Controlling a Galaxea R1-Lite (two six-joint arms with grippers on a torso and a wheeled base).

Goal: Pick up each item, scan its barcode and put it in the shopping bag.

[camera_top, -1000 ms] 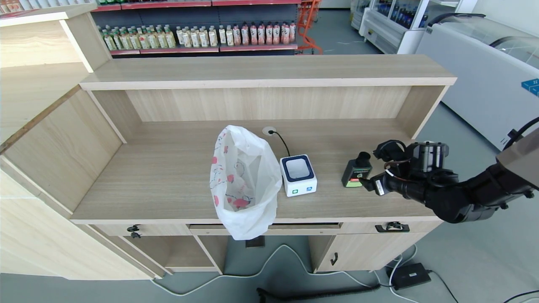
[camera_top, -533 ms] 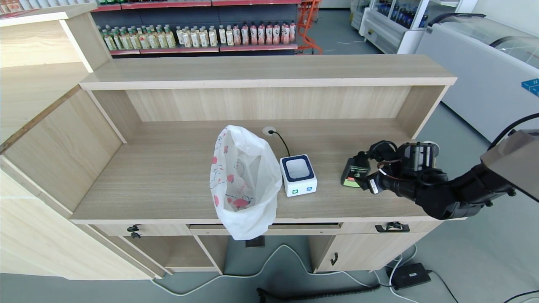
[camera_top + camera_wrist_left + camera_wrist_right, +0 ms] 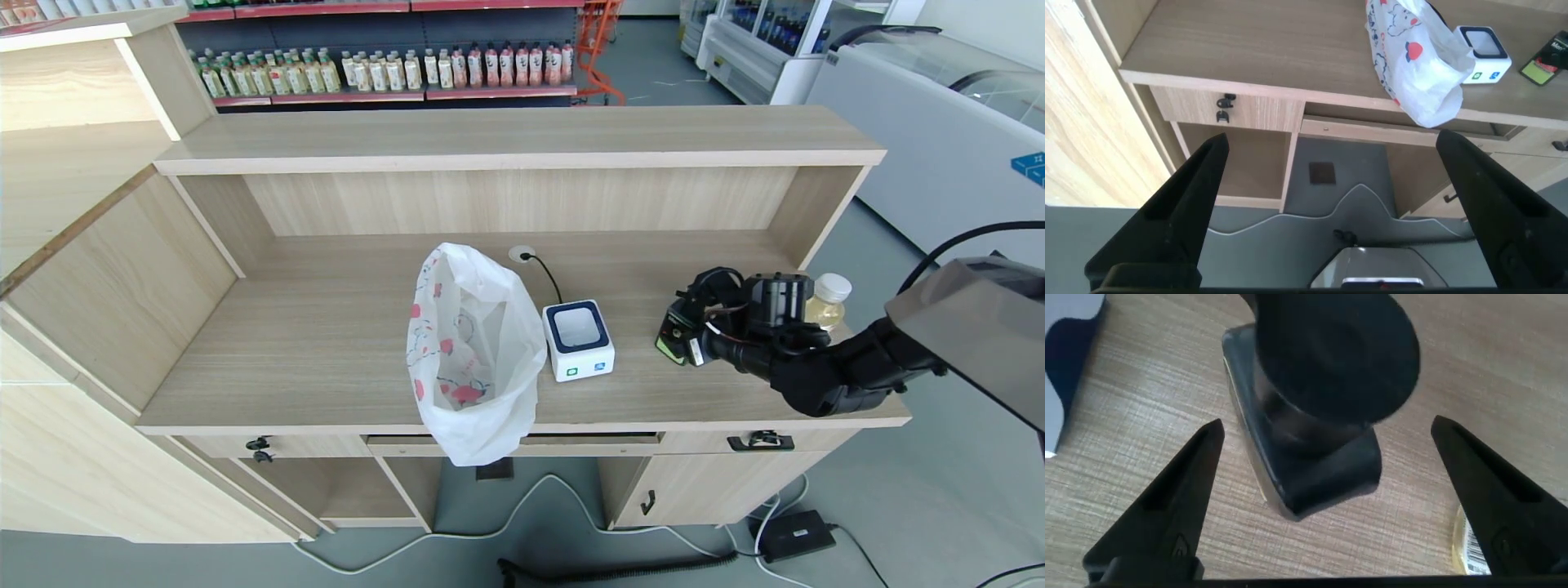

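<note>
Nearest, low before the front of the counter [image 3: 326, 359]: left gripper [image 3: 1331, 143], jaws spread wide, facing the drawer fronts.

At the counter's front edge, at 9 o'clock from the scanner [image 3: 578, 339]: shopping bag [image 3: 473, 351], white plastic with red print, mouth open upward, bottom sagging over the edge. Right up against the scanner's side; touching or not, cannot tell.

Scanner near mid-counter: small white box, dark-framed window facing up. Black cable [image 3: 549, 278] running off toward 11 o'clock into a round hole [image 3: 522, 254] in the top.

At 3 o'clock from the scanner, a little apart: dark bottle [image 3: 671, 336], wide black cap, green label, base on the counter. Upright or slightly tipped, cannot tell. Around it: right gripper [image 3: 1327, 433], jaws apart, one finger on each side, bare wood visible between each finger and the bottle in the right wrist view. Arm entering from 4 o'clock.

Just behind the gripper's body, at 3 o'clock from the scanner: clear bottle [image 3: 826, 304], white cap, yellowish liquid, upright, lower part hidden.

Farther: raised back ledge [image 3: 522, 135]. Beyond, at 12 o'clock, store shelf [image 3: 384, 96] lined with drink bottles; at 2 o'clock, chest freezers [image 3: 922, 139].
</note>
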